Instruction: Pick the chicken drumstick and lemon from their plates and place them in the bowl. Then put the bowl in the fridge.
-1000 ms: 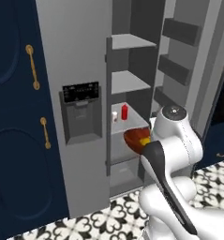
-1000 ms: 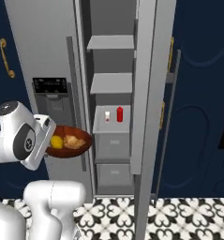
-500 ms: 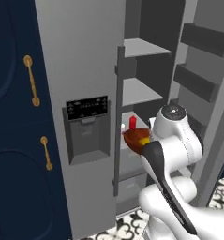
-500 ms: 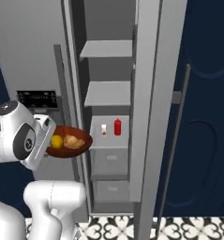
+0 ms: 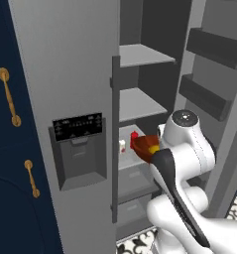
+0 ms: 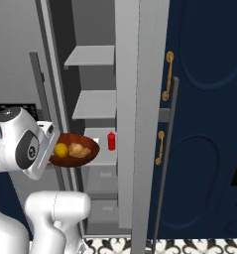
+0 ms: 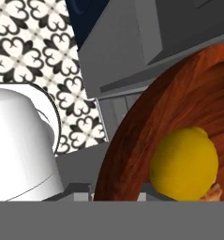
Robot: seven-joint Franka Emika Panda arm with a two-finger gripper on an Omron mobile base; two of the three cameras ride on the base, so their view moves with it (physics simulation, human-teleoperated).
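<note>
I carry the bowl at the left middle of the right base view, my jaws clamped tight on its near rim — the grip point itself is hidden behind my wrist. The lemon and the drumstick lie side by side inside it; in the hand view the lemon rests low against the red wall. The fridge stands open, its shelf just beyond the bowl, with a red bottle and a small white jar on it. My worry is the way in — the bowl could clip the door edge or knock the bottle over. A tilt at the rim grip could also roll the lemon out.
</note>
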